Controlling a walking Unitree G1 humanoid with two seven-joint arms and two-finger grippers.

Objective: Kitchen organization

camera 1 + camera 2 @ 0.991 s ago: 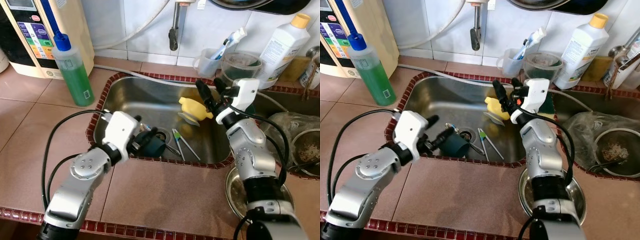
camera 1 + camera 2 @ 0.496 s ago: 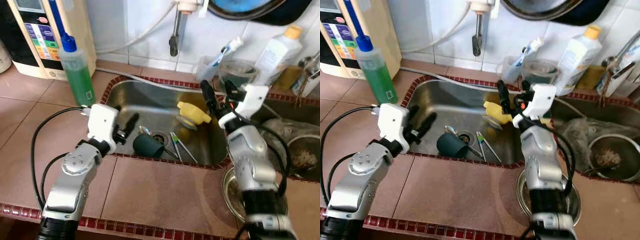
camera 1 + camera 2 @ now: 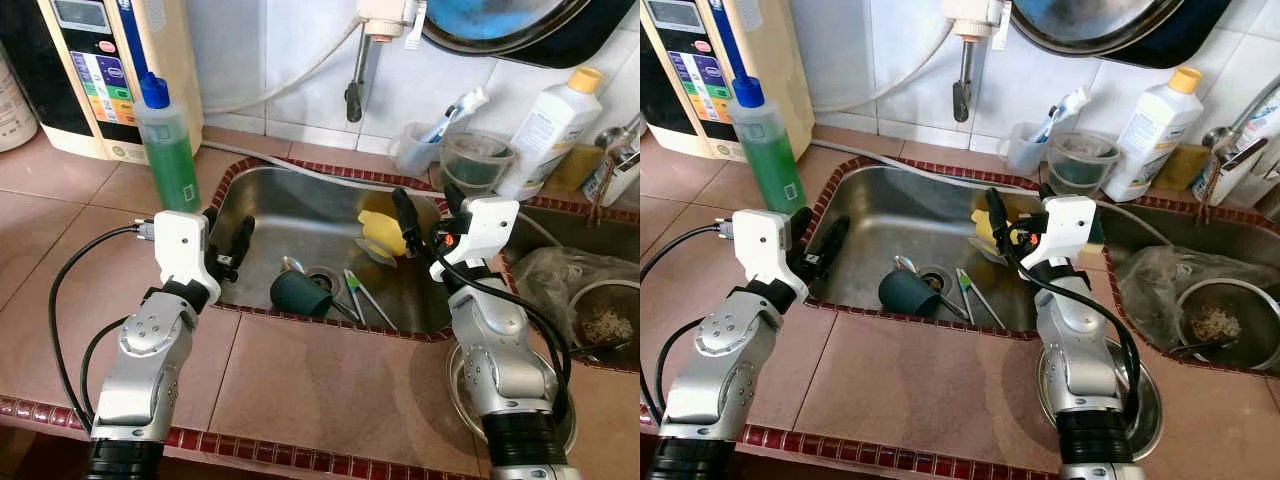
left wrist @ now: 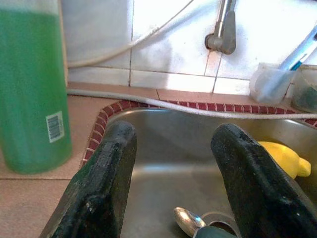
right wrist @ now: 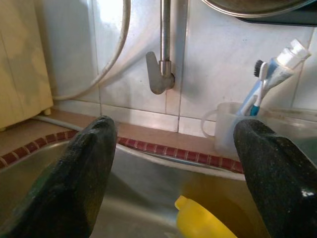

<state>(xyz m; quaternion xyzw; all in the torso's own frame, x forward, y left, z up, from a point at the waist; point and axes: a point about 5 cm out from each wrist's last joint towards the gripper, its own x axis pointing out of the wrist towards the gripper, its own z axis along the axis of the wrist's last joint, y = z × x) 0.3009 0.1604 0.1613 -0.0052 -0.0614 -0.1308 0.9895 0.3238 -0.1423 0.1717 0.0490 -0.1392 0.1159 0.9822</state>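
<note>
A dark green cup point(image 3: 300, 293) lies on its side in the steel sink point(image 3: 290, 205), beside the drain. A spoon point(image 4: 185, 220) and some green-handled utensils point(image 3: 358, 292) lie next to it. At the sink's back right rests a yellow plastic thing point(image 3: 381, 230). My left gripper point(image 3: 228, 233) hovers over the sink's left rim, open and holding nothing, a short way left of the cup. Above the yellow thing, my right gripper point(image 3: 427, 208) is open too. The left wrist view looks between that gripper's spread fingers point(image 4: 106, 173) into the sink.
A green soap bottle point(image 3: 170, 150) stands left of the sink, in front of a water purifier point(image 3: 110, 70). The tap point(image 3: 355, 90) hangs at the back. A toothbrush cup point(image 3: 420, 145), white bottle point(image 3: 555, 120), plastic bag and food bowl point(image 3: 600, 320) crowd the right. A metal bowl point(image 3: 1145, 400) sits by my right arm.
My left gripper was at the dark cup a second ago. It has since drawn back left to the sink rim, and the cup stays lying in the sink. The camera has risen a little.
</note>
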